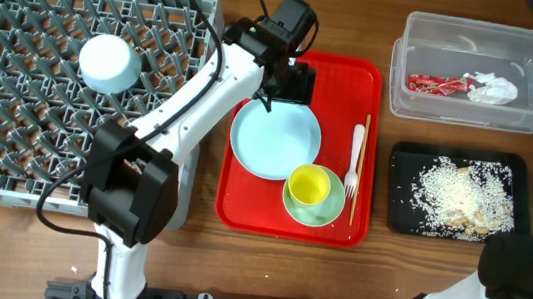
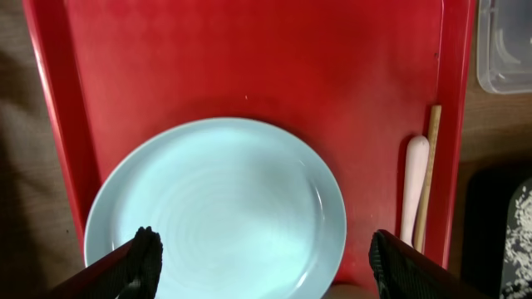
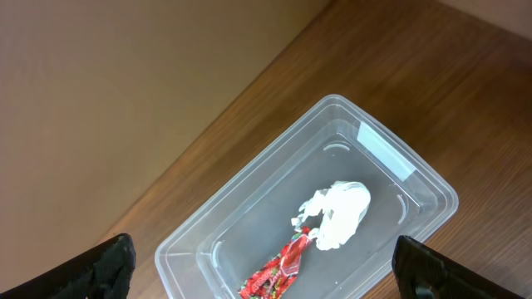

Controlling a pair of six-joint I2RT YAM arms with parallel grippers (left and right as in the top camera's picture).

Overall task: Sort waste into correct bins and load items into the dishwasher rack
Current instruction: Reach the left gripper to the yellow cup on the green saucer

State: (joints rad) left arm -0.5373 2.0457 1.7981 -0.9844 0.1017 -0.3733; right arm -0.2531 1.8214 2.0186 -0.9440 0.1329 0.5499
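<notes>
Pale round plate (image 2: 216,208) lies on the flat red plastic tray (image 2: 249,58), directly under the left pincer (image 2: 268,253), whose black fingers (image 2: 145,253) are spread wide, one over each side of the plate. Whether they touch it I cannot tell. To that pincer's right, near the tray's edge, lie the white plastic fork (image 2: 415,187) and the thin wooden chopsticks (image 2: 428,174), side by side. Nearer the robot than the pincer, the small yellow cup (image 1: 309,186) sits in the pale green bowl (image 1: 325,209). Well to its left, the small pale blue bowl (image 1: 109,62) rests upside down in the large grey plastic rack (image 1: 8,120).

The right pincer (image 3: 266,257), also wide and empty, hangs above the clear rectangular plastic tub (image 3: 241,224) on the wooden tabletop (image 3: 465,100). Below it lie the red printed snack wrapper (image 3: 274,270) and the crumpled white tissue (image 3: 337,216), touching. Whitish rice-like scraps (image 1: 457,196) fill the shallow black tray (image 1: 403,185).
</notes>
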